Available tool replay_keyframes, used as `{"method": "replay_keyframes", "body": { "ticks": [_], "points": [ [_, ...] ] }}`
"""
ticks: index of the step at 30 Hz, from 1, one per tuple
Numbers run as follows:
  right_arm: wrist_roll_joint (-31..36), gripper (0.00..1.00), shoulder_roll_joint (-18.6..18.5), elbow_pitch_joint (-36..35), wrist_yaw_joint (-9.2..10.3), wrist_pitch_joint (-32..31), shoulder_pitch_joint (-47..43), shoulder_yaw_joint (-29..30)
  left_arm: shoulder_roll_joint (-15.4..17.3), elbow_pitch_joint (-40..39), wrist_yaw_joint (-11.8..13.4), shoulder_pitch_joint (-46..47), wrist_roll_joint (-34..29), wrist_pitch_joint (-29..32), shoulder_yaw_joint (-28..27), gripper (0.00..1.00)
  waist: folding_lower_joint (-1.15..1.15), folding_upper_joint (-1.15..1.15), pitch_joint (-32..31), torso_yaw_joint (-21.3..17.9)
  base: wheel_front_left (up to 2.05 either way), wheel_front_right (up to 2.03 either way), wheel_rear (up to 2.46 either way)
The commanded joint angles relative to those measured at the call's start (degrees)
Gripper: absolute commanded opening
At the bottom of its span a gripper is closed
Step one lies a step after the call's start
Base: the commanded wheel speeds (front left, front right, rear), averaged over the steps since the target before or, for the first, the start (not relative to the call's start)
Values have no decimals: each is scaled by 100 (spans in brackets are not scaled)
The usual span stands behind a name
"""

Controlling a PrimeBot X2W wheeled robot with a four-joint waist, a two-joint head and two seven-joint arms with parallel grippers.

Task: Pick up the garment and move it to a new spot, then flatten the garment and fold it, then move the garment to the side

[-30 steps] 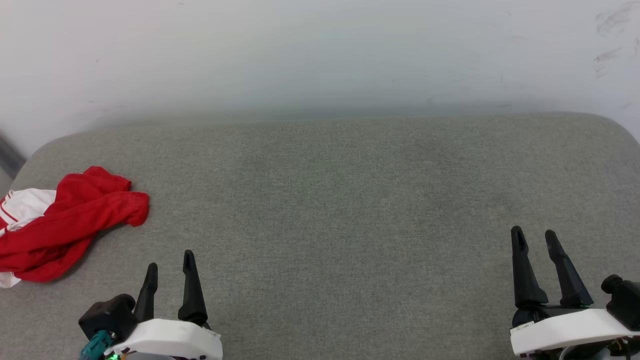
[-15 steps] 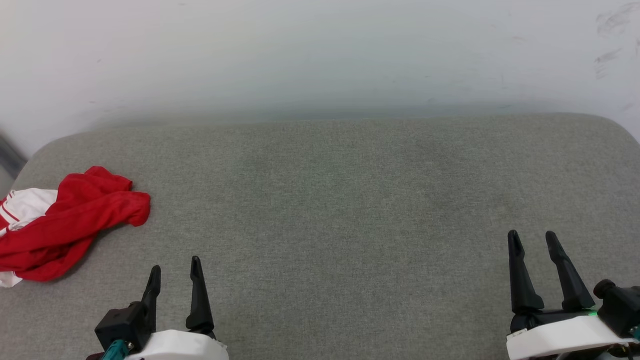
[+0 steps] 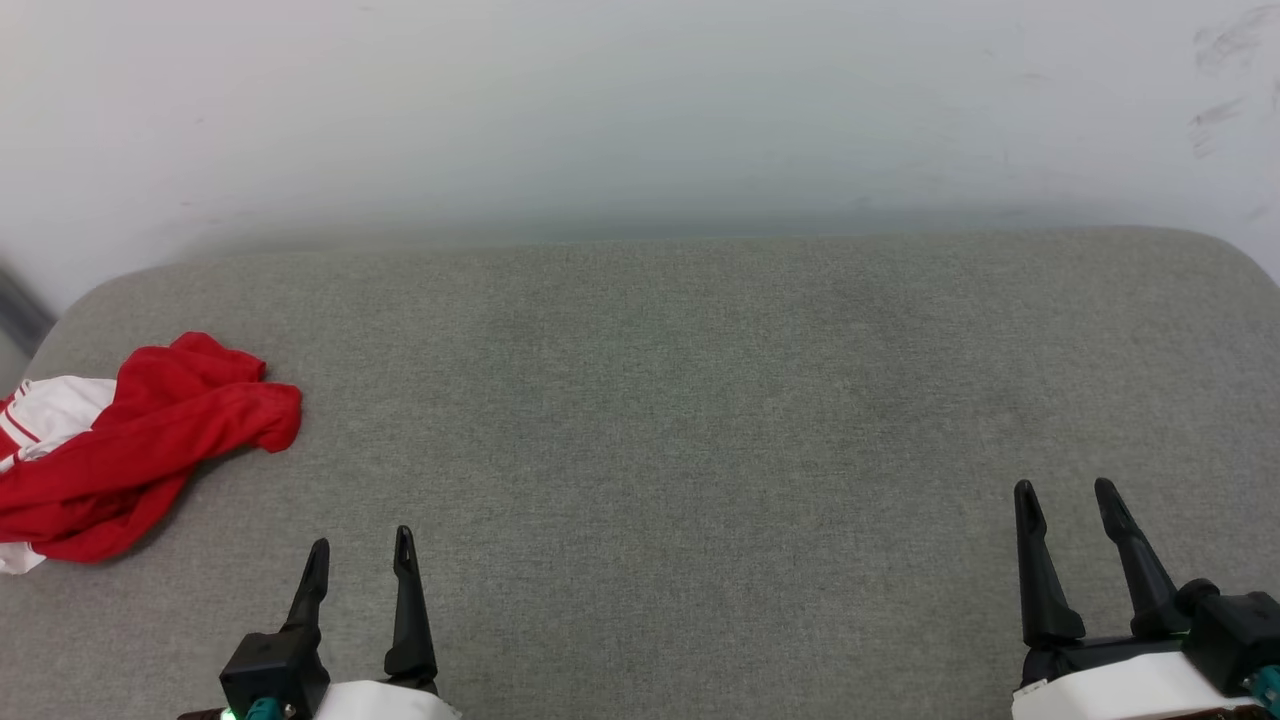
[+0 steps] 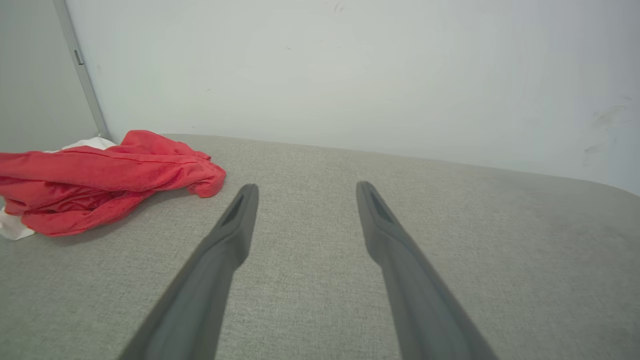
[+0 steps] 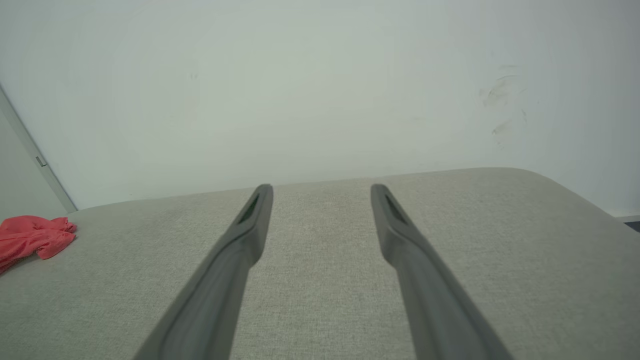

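- You have the garment (image 3: 140,440) in a crumpled heap at the left edge of the grey padded surface (image 3: 650,400), nearer to the far left corner than to the near one. Part of it is cut off by the left border of the head view.
- It is mostly red. A white sleeve (image 3: 55,410) with thin red stripes shows on its far left side, and a small white piece shows at its near end.
- Your left gripper (image 3: 361,540) is by the front edge, to the right of the heap and apart from it. Its two fingers are spread and they grasp nothing.
- Your right gripper (image 3: 1064,489) is by the front edge close to the right end — well apart from the garment. It is released too, with only bare grey fabric between the fingers.
- Both grippers point toward the pale wall (image 3: 640,100) behind the far edge. The fingertips do not touch the surface.
- The wall has some dark scuff marks (image 3: 1215,110) at its upper right.
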State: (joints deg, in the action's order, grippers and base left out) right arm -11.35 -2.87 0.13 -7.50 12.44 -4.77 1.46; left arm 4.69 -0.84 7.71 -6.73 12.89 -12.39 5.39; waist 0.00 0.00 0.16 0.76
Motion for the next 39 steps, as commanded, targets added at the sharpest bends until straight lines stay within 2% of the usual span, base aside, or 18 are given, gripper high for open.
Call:
{"method": "replay_keyframes", "body": {
  "ticks": [1, 23, 39],
  "points": [
    [116, 100, -2, -59, 1, 46, -7, -1, -20, -11, -9, -42, -103, -59, 0, 100, 0, 0, 3, 1, 0, 0, 0],
    [637, 100, -1, -107, 2, 283, -197, -43, -158, 142, -229, -175, -918, -291, -224, 100, 0, 0, 1, 8, 0, 0, 0],
    [277, 100, 0, 121, 2, 278, -231, -117, -184, 297, -355, -148, -812, -296, -345, 100, 0, 0, 15, -4, 0, 0, 0]
  ]
}}
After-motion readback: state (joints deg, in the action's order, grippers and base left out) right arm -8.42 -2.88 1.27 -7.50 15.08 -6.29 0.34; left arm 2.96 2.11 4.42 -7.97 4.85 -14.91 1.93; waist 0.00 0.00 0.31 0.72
